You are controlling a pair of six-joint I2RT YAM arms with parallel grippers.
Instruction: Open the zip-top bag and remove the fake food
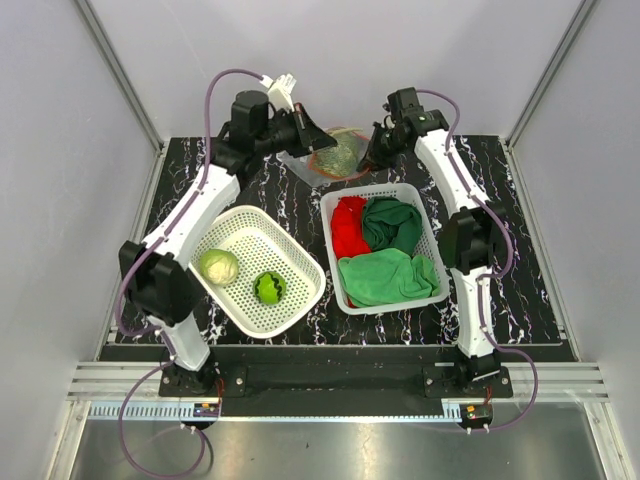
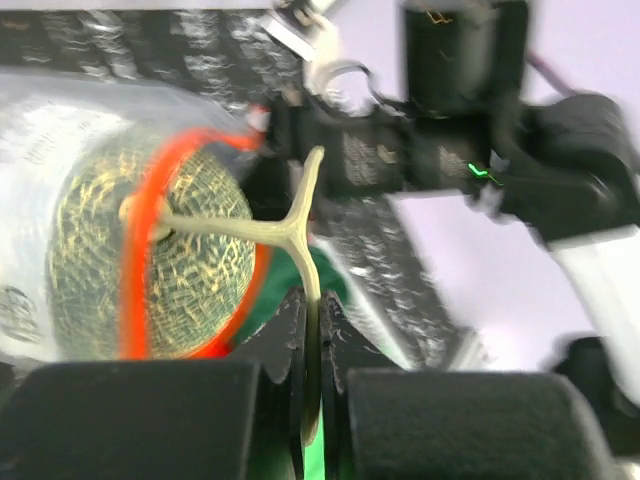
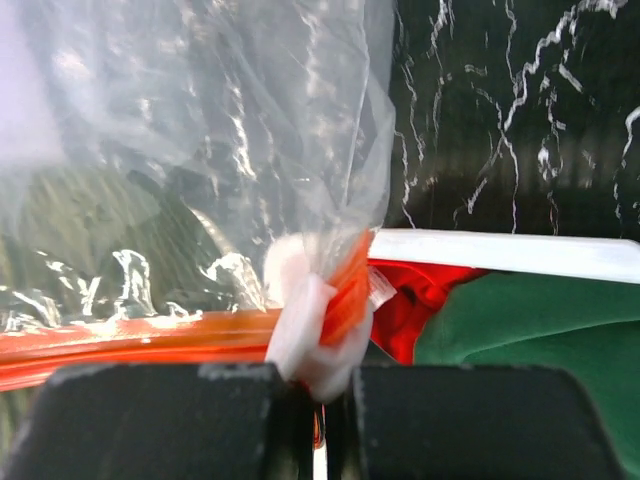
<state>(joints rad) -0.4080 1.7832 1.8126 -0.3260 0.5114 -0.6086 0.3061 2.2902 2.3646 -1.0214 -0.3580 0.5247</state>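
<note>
Black jaws fill the bottom of both wrist views. Those of the left gripper (image 2: 312, 300) are clamped on the pale forked stem (image 2: 300, 235) of a netted grey-green ball (image 2: 190, 260). That ball sits inside the zip-top bag (image 2: 40, 140), and the red-orange zip strip (image 2: 135, 290) loops round it at the mouth. Jaws of the right gripper (image 3: 315, 380) are pressed together on the strip's end, at a white tab. From above, the bag lies at the far middle of the bench (image 1: 520, 290), between the two grippers and just beyond the right basket (image 1: 365, 190), which holds a red cloth (image 1: 347, 228) and green cloths (image 1: 390, 275). A pale cabbage-like ball (image 1: 219, 266) and a bright green ball (image 1: 268, 288) rest, slightly apart, in the left basket (image 1: 290, 240).
</note>
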